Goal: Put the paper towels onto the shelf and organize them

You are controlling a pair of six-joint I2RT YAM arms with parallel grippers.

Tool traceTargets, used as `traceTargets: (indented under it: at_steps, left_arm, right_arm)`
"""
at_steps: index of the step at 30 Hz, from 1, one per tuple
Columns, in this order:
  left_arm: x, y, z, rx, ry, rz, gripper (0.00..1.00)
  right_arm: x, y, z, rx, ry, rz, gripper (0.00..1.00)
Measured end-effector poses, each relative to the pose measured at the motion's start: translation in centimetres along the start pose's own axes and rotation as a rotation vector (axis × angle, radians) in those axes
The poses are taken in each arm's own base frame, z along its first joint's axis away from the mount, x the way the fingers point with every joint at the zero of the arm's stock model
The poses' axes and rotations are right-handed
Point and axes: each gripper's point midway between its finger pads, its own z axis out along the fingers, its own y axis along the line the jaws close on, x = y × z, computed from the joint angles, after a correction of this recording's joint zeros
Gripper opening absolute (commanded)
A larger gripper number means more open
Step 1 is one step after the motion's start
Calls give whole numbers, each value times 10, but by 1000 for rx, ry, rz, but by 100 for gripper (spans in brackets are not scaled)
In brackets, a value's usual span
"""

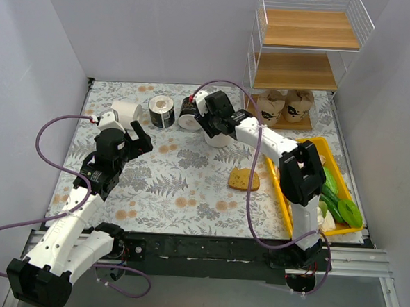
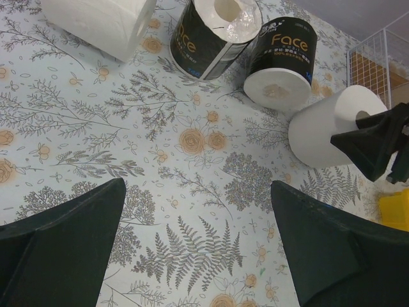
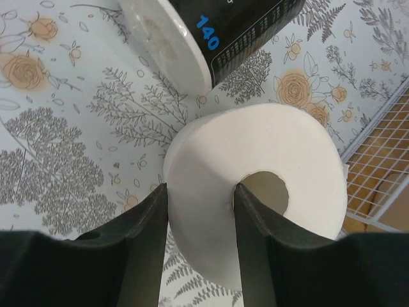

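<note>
The shelf (image 1: 306, 34) stands at the back right; two tan printed paper towels (image 1: 270, 105) (image 1: 298, 105) sit on its lowest board. My right gripper (image 1: 214, 124) (image 3: 200, 192) is shut on a white roll (image 1: 220, 139) (image 3: 268, 211), one finger outside it and one in its hollow core. That roll also shows in the left wrist view (image 2: 326, 131). Two black-wrapped rolls (image 1: 161, 111) (image 1: 188, 113) and a second white roll (image 1: 126, 112) lie at the back left. My left gripper (image 1: 140, 137) (image 2: 198, 185) is open and empty over the cloth, short of these rolls.
A yellow tray (image 1: 319, 140) of green vegetables (image 1: 341, 203) lies along the right side. A round brown bread slice (image 1: 244, 179) lies left of it. Grey walls close the left, back and right. The shelf's wire frame (image 3: 383, 173) is close to the held roll.
</note>
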Motion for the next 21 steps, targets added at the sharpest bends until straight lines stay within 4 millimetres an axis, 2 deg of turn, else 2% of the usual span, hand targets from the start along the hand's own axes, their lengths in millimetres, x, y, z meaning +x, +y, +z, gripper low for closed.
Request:
traceTargets:
  at_steps: [2, 5, 8, 11, 15, 18, 21]
  left_arm:
    - [0, 0, 0, 0, 0, 0, 98]
    - [0, 0, 0, 1, 0, 0, 98]
    - [0, 0, 0, 0, 0, 0, 98]
    - [0, 0, 0, 0, 0, 0, 98]
    - [0, 0, 0, 1, 0, 0, 98]
    - [0, -1, 0, 4, 2, 0, 98]
    - [0, -1, 0, 4, 2, 0, 98]
  right_arm:
    - [0, 1, -12, -5, -4, -30, 40]
    - [-7, -4, -41, 5, -28, -78, 40]
    - [-26, -15, -81, 34, -83, -122, 39]
    - [-50, -32, -128, 90, -166, -154, 39]
    - [-72, -52, -187, 175, -268, -186, 39]
    - [-71, -65, -220, 244, -308, -223, 39]
    - [-61, -78, -240, 329, -310, -272, 38]
